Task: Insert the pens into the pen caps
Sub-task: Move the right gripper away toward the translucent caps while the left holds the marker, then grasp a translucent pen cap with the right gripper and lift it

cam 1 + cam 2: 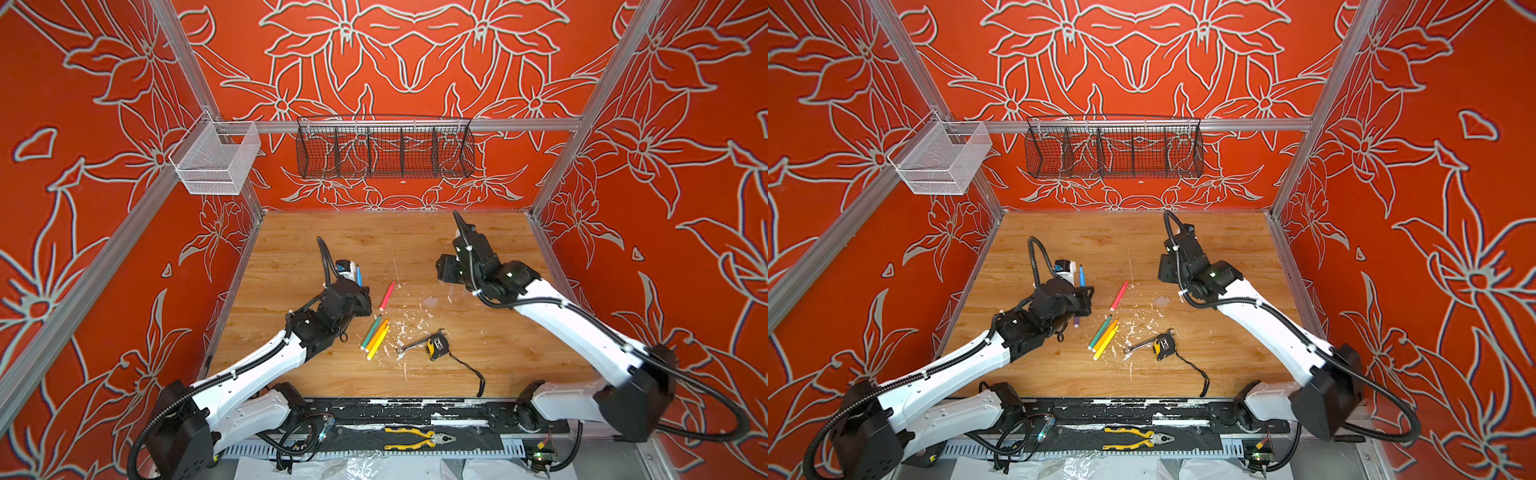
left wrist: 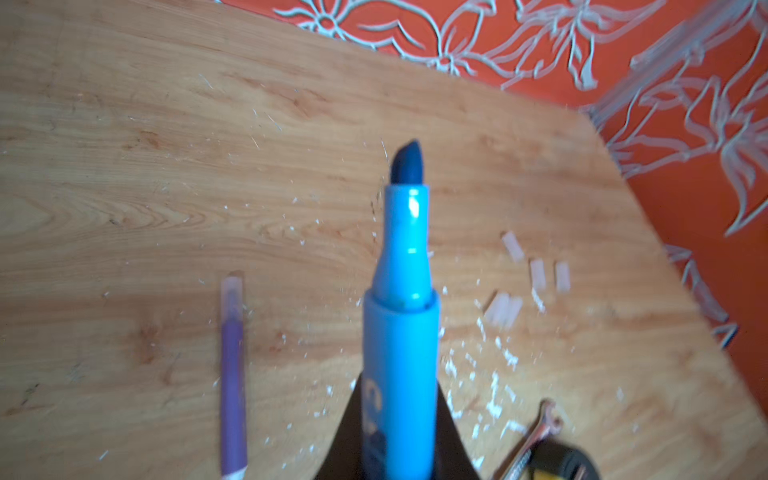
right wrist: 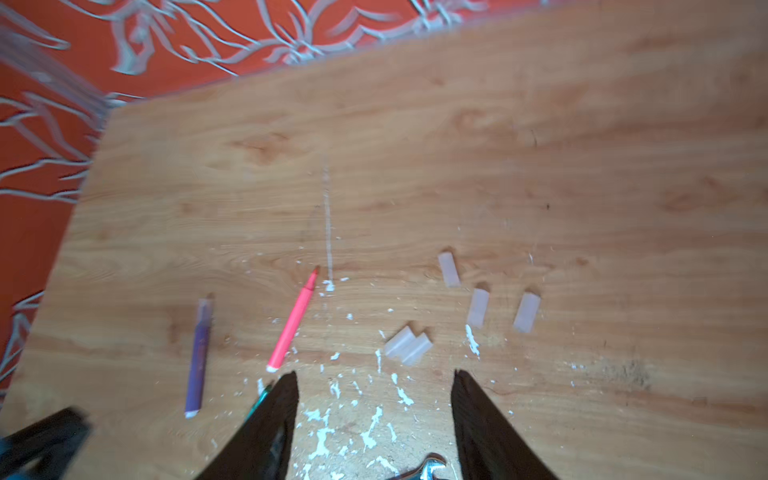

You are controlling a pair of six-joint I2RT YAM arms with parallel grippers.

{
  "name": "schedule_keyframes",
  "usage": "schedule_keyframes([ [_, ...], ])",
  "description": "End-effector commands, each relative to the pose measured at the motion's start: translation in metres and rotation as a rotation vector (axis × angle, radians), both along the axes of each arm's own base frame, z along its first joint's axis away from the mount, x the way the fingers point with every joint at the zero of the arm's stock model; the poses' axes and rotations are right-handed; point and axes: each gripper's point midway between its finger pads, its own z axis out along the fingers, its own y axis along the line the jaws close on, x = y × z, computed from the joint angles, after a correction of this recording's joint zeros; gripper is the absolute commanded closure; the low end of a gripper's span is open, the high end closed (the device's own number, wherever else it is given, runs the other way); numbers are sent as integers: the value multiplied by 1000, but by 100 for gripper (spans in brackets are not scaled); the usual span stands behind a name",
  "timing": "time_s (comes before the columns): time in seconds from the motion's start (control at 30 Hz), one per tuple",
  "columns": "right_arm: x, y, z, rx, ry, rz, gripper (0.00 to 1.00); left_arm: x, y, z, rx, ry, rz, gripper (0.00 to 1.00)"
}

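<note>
My left gripper [image 2: 399, 388] is shut on the blue pen [image 2: 401, 332], whose dark uncapped tip sticks out past the jaws; both top views show this pen [image 1: 358, 275] [image 1: 1082, 276] raised over the table's left half. Several loose clear pen caps [image 3: 478, 307] [image 2: 537, 272] lie together on the wood. My right gripper [image 3: 374, 376] hangs open above the flecked wood short of them, holding nothing. A purple pen [image 3: 198, 357] [image 2: 232, 374] wearing a clear cap lies flat. The pink pen [image 1: 387, 296] [image 3: 293, 320] lies uncapped mid-table. Green, orange and yellow pens [image 1: 376, 336] lie bundled nearer the front.
A silver wrench [image 1: 411, 345] and a yellow-black tape measure [image 1: 437, 345] with its cord lie right of the bundle. White paint flecks [image 1: 405, 326] dot the wood. Pliers [image 1: 415, 438] rest on the front rail. A black wire basket [image 1: 384, 149] and a white mesh basket [image 1: 216, 160] hang on the walls.
</note>
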Motion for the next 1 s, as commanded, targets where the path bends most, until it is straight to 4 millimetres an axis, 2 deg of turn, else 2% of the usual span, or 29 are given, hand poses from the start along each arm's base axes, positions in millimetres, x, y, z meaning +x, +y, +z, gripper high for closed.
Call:
schedule_keyframes([
  [0.0, 8, 12, -25, -11, 97, 53, 41, 17, -17, 14, -129, -51, -67, 100],
  [0.07, 16, 5, -36, -87, 132, 20, 40, 19, -16, 0, -18, -40, -100, 100],
  [0.17, 29, 16, -51, -136, 136, 97, 40, 19, -22, -29, 18, 28, -134, 100],
  [0.23, 32, 18, -66, -177, 159, 135, 41, 20, -37, -27, 11, 44, -209, 100],
  [0.33, 38, 7, -87, -256, 205, 114, 41, 21, -58, -15, -7, 57, -307, 100],
  [0.4, 44, 4, -96, -263, 230, 107, 42, 18, -68, -15, -12, 60, -357, 100],
  [0.53, 53, 3, -109, -282, 268, 123, 44, 19, -72, -24, -6, 77, -358, 100],
  [0.73, 64, -10, -129, -299, 328, 102, 46, 17, -91, -35, -50, 149, -423, 100],
  [0.97, 67, -9, -155, -274, 398, 114, 47, 20, -94, -42, -35, 188, -424, 100],
])
